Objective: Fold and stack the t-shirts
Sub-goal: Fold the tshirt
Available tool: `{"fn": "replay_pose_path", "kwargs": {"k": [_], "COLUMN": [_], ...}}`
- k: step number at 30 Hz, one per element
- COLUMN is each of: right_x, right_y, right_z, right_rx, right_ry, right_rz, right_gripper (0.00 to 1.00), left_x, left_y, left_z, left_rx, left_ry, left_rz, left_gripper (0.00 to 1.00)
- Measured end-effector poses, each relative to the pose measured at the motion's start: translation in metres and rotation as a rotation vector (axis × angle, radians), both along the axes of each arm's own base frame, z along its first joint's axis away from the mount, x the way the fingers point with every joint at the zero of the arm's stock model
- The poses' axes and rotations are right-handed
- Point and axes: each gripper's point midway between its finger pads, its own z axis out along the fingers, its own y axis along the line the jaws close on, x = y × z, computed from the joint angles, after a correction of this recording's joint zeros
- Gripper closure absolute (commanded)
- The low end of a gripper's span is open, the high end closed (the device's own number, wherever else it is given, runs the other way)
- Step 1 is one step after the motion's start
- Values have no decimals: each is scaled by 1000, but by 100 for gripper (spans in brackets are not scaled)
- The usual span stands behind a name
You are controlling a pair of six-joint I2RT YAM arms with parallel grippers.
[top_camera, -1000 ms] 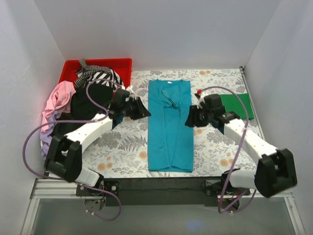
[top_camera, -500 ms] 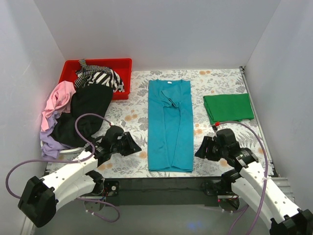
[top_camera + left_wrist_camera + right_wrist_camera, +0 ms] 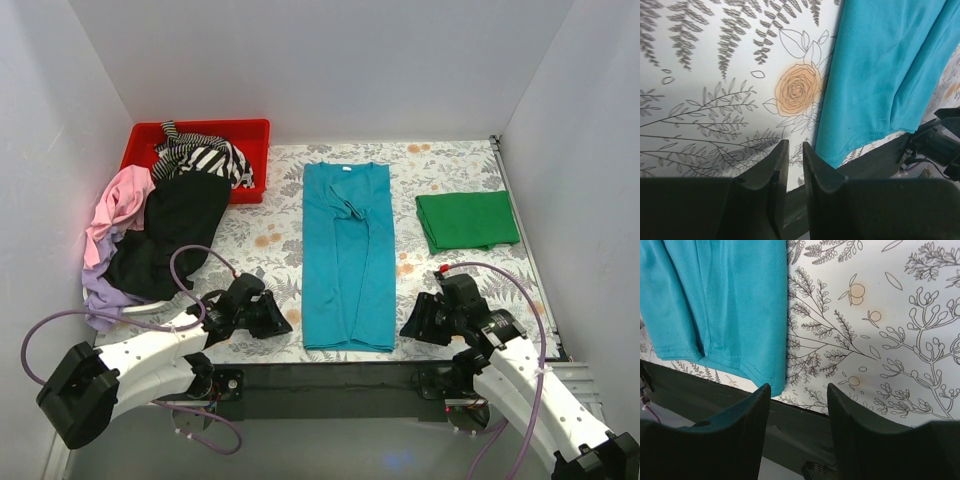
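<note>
Having dropped back to the hem of the teal shirt (image 3: 348, 260), the left end effector (image 3: 795, 146), barely parted, and right end effector (image 3: 799, 390), wider, flanked it empty, probably readying a fold.

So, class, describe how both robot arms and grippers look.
Both the left arm and right arm have white shells with black joints, each trailing a lilac cable. The left gripper and right gripper are black, with two blunt fingers.
</note>
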Motion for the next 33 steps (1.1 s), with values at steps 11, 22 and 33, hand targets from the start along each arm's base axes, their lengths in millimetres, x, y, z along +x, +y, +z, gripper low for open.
{"fn": "replay_pose_path", "kwargs": {"k": [11,22,33], "right_x": [-3,2,1], "right_y": [6,23,32], "right_z": [-12,-17,-17], "right_rx": [3,73,79], "right_ry": [55,37,27], "right_rz": [20,70,114], "right_gripper": [41,40,43], "left_x": [-12,-13,-23], "left_y": [-35,-52,-61], "left_z": [8,10,12], "left_rx": [-83,-81,-79], "left_ry": [-10,-2,33], "left_rz": [-110,-158,-196], "left_gripper": [77,53,26]}}
